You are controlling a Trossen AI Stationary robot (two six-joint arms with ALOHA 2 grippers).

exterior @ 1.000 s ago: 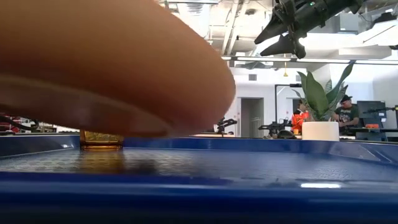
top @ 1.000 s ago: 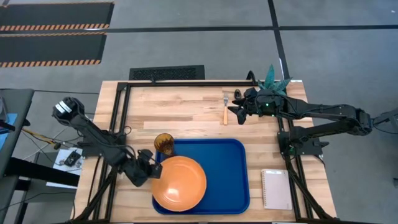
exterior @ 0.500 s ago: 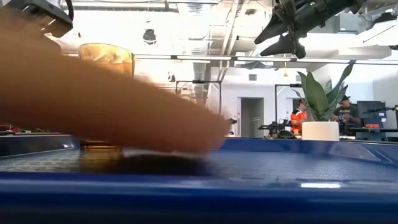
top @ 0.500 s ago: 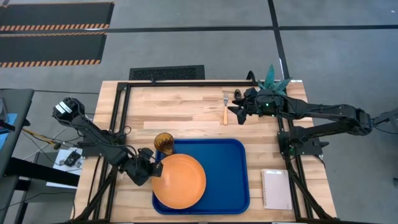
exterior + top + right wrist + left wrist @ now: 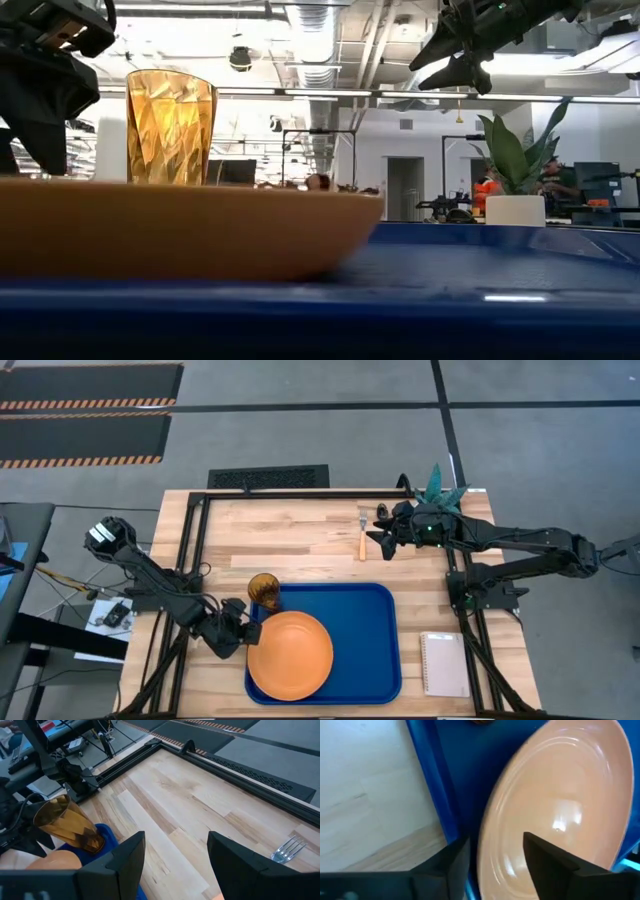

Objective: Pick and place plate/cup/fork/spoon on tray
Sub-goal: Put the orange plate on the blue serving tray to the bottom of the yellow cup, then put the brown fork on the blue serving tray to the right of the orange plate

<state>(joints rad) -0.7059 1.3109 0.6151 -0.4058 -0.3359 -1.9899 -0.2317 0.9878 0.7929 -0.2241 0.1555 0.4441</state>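
The orange plate [image 5: 290, 655] lies level on the left half of the blue tray [image 5: 365, 640]. My left gripper [image 5: 243, 632] is at the plate's left edge, open. In the left wrist view its fingers stand on either side of the plate's rim [image 5: 487, 855]. The amber cup [image 5: 264, 590] stands upright at the tray's far left corner, behind the plate [image 5: 180, 230] in the low view. The fork [image 5: 362, 532] lies on the wood beyond the tray. My right gripper [image 5: 380, 538] hangs open above the table just right of the fork. The spoon's dark bowl shows just right of the fork's head, the rest hidden by my right gripper.
A white pot with a green plant [image 5: 440, 485] stands at the far right, behind my right arm. A white notepad [image 5: 444, 663] lies right of the tray. The tray's right half and the wood left of the fork are bare. Black frame rails run along the table's sides.
The plate hung tilted, its left edge raised at my left gripper and its right side also clear of the tray. That left edge has come down, and the plate now lies level on the tray. My right arm has kept still.
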